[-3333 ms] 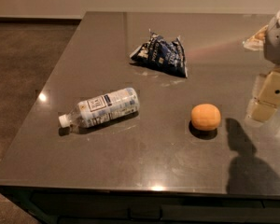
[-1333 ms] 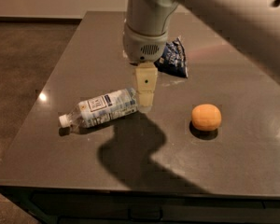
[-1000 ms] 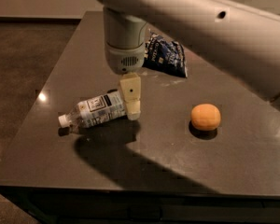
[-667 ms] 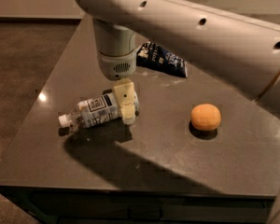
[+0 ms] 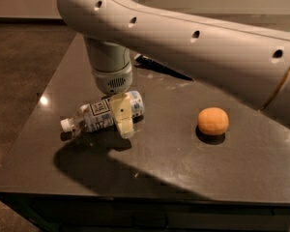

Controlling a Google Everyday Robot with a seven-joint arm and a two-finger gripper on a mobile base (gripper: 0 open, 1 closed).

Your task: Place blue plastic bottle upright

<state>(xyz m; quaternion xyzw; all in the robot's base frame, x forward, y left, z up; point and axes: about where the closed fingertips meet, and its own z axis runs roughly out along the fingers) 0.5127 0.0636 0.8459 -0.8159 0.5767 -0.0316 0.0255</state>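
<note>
The blue plastic bottle [image 5: 97, 116] lies on its side on the dark table [image 5: 222, 173], left of centre, with its white cap [image 5: 65, 124] pointing left and its base to the right. My gripper [image 5: 123, 119] hangs straight down from the big white arm [image 5: 193, 42] and is down at the bottle's base end, its cream tip overlapping the bottle's body. The part of the bottle behind the gripper is hidden.
An orange round fruit [image 5: 213, 121] sits on the table to the right of the bottle. A dark snack bag [image 5: 157, 66] lies at the back, mostly hidden behind the arm. The table's left and front edges are near the bottle.
The arm has swung in from the right, across the table, and lowered the gripper onto the bottle's base end. The bottle, fruit and bag have stayed where they were.
</note>
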